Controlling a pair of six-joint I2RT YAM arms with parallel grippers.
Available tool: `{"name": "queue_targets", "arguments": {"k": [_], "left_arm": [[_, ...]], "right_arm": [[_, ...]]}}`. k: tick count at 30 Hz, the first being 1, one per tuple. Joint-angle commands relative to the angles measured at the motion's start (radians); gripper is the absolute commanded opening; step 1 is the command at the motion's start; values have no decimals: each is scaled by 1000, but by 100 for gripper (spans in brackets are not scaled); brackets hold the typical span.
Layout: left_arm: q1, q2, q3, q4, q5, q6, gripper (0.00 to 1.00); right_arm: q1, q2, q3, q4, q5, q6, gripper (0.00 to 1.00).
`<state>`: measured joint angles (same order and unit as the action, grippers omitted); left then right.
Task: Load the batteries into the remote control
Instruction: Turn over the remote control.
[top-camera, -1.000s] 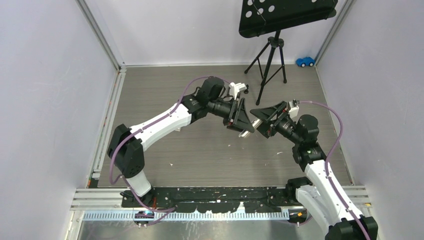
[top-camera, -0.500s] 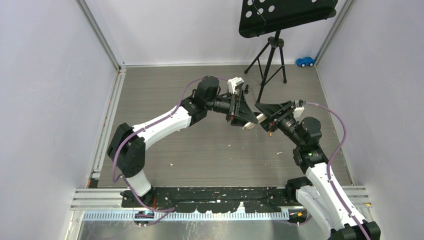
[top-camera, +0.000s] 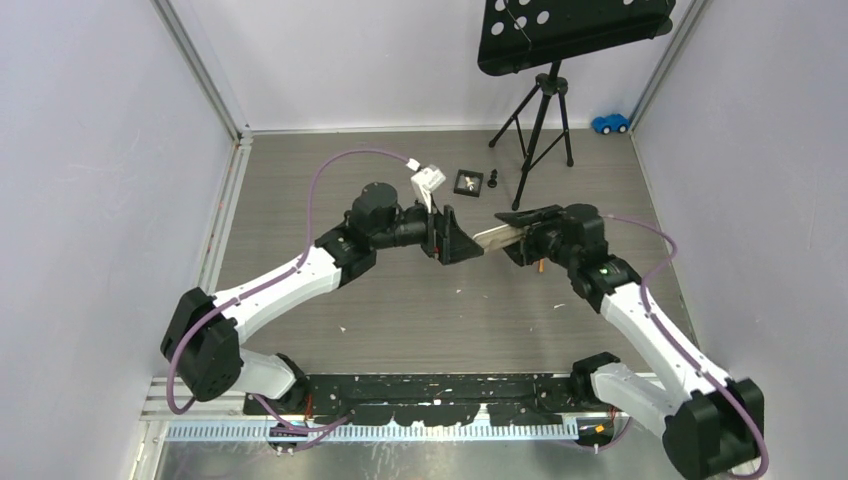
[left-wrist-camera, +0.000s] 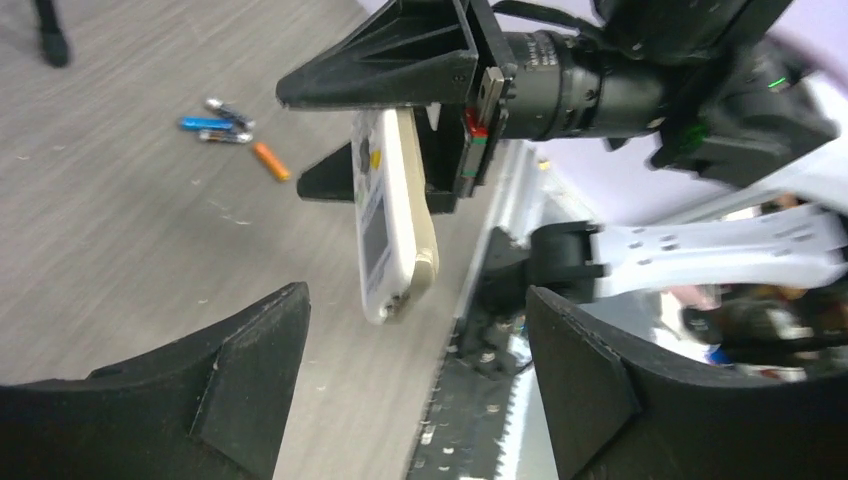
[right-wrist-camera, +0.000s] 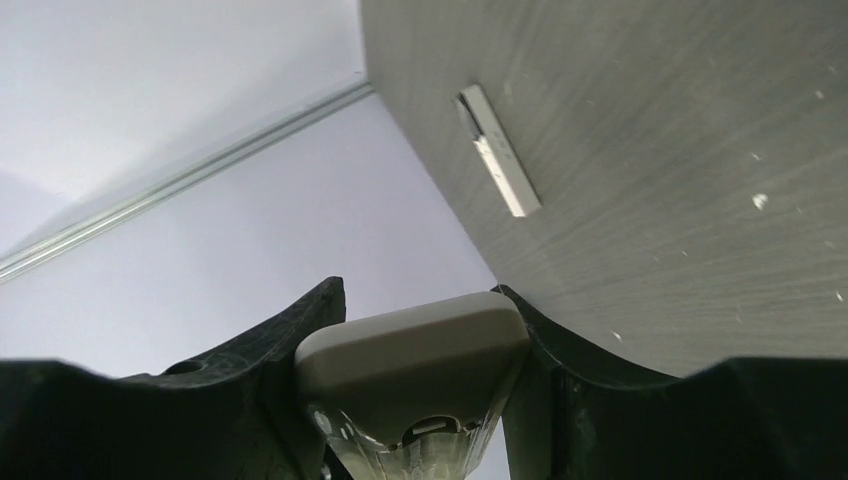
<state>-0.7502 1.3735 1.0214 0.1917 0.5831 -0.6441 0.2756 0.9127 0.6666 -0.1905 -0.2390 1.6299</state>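
Batteries (left-wrist-camera: 228, 122) lay loose on the counter (left-wrist-camera: 120, 230). The left claw (left-wrist-camera: 412, 305) hung spread and empty, facing the remote control (left-wrist-camera: 390, 210), which the right claw (right-wrist-camera: 415, 320) clenched in midair. Likely a handover: the left should close squarely on the free end before the right lets go.

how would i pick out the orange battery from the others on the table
In the left wrist view, find the white remote held by the right claw, then look up and left to the cluster of batteries on the grey table. The orange battery lies at the cluster's end nearest the remote and is the only all-orange one; its neighbours are blue or silvery.
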Motion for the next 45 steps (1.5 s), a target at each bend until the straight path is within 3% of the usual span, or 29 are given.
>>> {"name": "queue_targets", "arguments": {"k": [1, 5, 8, 12, 18, 22, 39, 45], "left_arm": [[-40, -11, -32, -15, -156, 297, 79], [-43, -8, -41, -73, -238, 329, 66], [-43, -28, -97, 2, -280, 299, 52], [-43, -27, -116, 32, -286, 255, 48], [-42, -41, -167, 126, -338, 162, 49], [-41, -30, -170, 161, -346, 133, 60], [-31, -32, -158, 144, -364, 155, 54], [-20, -47, -158, 137, -377, 162, 65]], "right_arm": [[94, 98, 75, -31, 87, 77, 24], [133, 186, 96, 14, 89, 122, 24], [142, 253, 119, 58, 56, 133, 23], [151, 300, 134, 88, 40, 147, 23], [156, 332, 145, 119, 20, 148, 23], [164, 341, 137, 134, -3, 154, 23], [171, 343, 112, 151, -50, 144, 23], [172, 350, 109, 138, -58, 133, 23]]}}
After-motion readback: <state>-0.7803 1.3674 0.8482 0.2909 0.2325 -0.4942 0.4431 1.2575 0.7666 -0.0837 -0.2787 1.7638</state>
